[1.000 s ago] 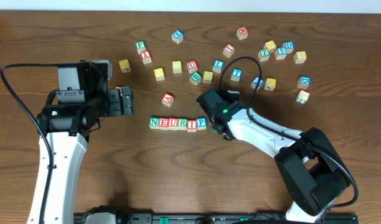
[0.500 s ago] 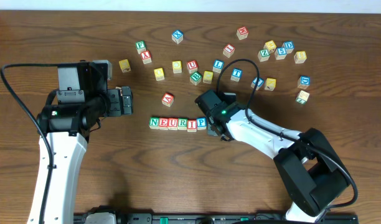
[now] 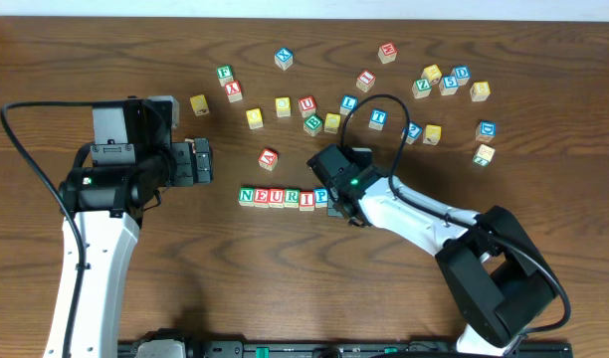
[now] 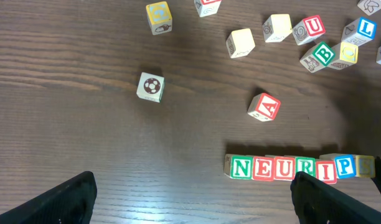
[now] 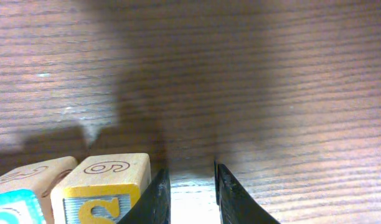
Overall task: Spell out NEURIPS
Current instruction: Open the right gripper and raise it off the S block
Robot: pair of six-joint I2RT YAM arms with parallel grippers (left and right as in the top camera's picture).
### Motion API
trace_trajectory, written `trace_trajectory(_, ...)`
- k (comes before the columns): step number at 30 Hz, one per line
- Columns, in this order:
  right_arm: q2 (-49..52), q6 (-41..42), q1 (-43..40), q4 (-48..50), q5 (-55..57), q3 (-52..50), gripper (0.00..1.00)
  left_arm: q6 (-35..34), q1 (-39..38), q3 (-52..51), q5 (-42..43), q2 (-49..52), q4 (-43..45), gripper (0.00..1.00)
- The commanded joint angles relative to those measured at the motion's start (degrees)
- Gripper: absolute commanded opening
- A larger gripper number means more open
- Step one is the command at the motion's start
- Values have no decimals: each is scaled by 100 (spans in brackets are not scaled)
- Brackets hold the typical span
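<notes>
A row of blocks reading NEURIP lies mid-table, also in the left wrist view. A yellow-edged S block stands at the row's right end, pale in the left wrist view, touching the outer side of my right gripper's left finger. My right gripper is low over the table, its jaws nearly closed on a narrow gap holding nothing. My left gripper hangs wide open left of the row, empty.
Loose letter blocks are scattered across the back of the table, among them A, U, B and L. A soccer-ball block sits alone at the left.
My right gripper has slid a little to the left along the table, toward the P end of the row. The left arm has not moved.
</notes>
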Motion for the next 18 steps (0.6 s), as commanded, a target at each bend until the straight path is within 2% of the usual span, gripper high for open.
trace_trajectory(1,61,-175,98,46,-2,-13,20,59,26,127,-37,-13,-2,98)
trace_trajectory(14,61,-173,98,44,107,-13,22,59,26,127,-37,-13,-2,98)
trace_trajectory(18,61,173,92,-33,831,-13,23,59,26,129,-37,-13,-2,98)
